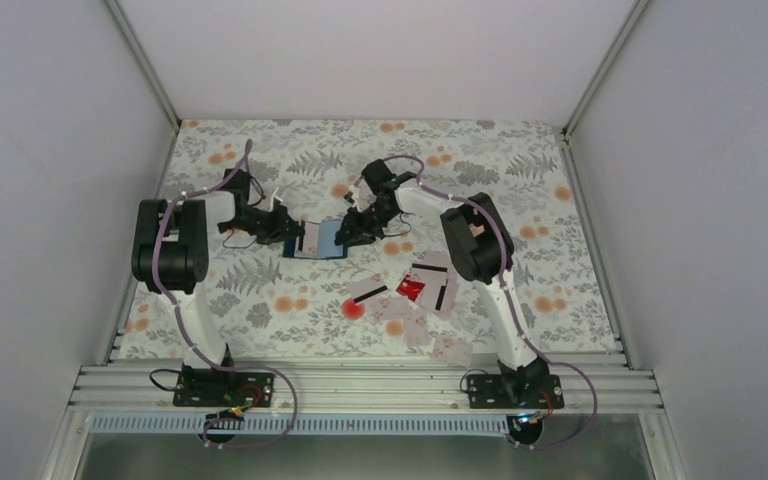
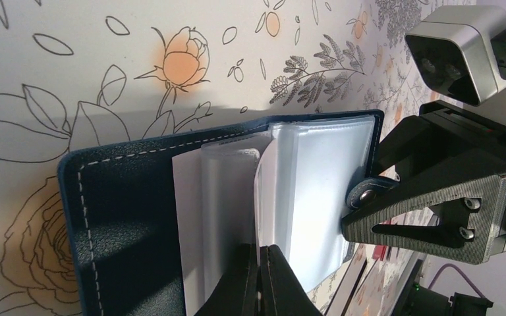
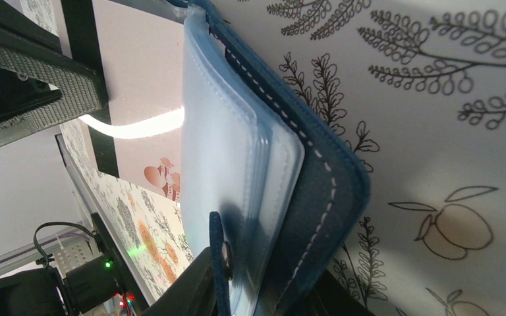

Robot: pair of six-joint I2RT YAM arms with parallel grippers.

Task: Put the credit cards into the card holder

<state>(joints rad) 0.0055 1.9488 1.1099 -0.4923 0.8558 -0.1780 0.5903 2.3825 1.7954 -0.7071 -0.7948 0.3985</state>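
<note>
Card holder (image 1: 321, 241) in right end effector (image 1: 347, 234)

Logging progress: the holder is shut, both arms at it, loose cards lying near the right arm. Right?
No: the holder lies open, clear pockets showing in the left wrist view. The left arm and right arm are at it, and loose cards lie near the right arm.

No legible text, numbers or logos on the credit cards (image 1: 415, 290) or card holder (image 1: 324, 240).

One card holder (image 1: 328, 238), roughly seven credit cards (image 1: 370, 291)
</note>
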